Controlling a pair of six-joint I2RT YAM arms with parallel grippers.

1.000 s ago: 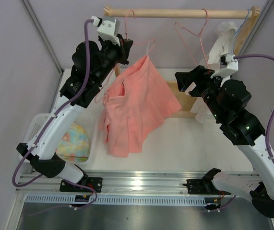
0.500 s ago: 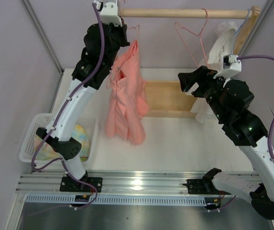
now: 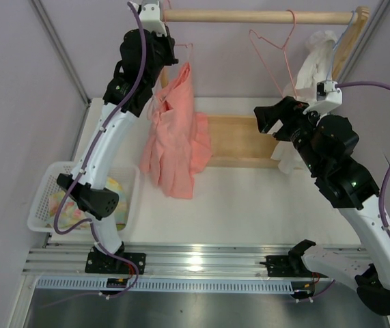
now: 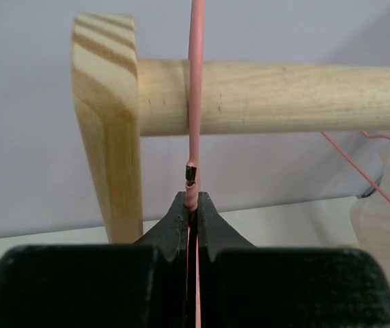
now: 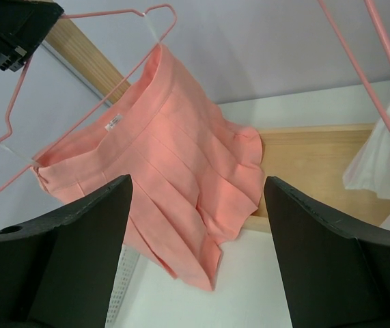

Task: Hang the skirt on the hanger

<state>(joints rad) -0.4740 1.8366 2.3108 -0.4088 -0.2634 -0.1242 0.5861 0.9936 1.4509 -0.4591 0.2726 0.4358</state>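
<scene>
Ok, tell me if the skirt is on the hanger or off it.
On: the skirt hangs by its waistband from the pink hanger, both corners attached.

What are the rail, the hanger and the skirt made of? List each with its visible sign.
Rail: apparently bare wood, matte; grain lines show.
Hanger: probably coated metal wire, smooth pink; thin, with a dark cut tip.
Skirt: soft fabric, matte salmon pink; it pleats and drapes limply.
</scene>
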